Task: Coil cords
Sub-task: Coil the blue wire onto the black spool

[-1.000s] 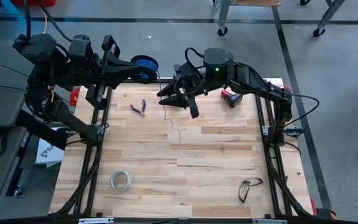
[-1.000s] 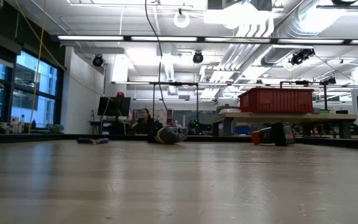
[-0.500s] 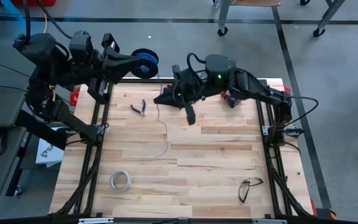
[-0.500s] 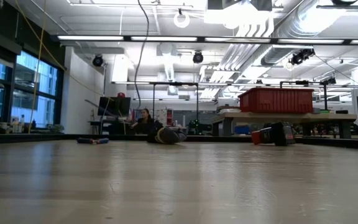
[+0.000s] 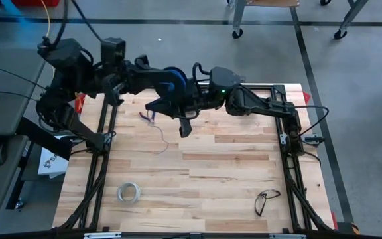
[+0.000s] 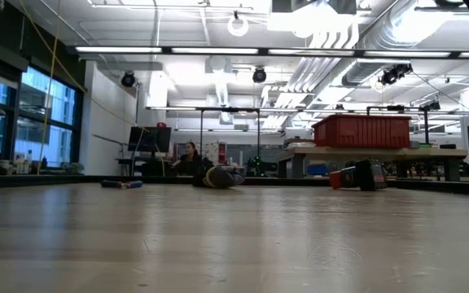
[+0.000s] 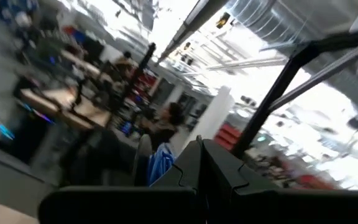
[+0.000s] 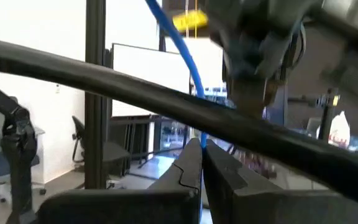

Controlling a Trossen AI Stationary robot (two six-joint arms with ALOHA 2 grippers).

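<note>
Above the counter's (image 5: 231,166) far edge, the left gripper (image 5: 168,81) is clenched on the blue spool (image 5: 175,78). The right gripper (image 5: 170,98) is clenched on the thin wire (image 5: 158,129), which trails down onto the wood.

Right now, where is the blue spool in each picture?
High view: the blue spool sits over the far edge of the table, where both arms meet.
Low view: not in it.
Left wrist view: a blue blur just left of centre.
Right wrist view: I cannot make it out.
Shared landmark: the pliers, also at the low view's left.
</note>
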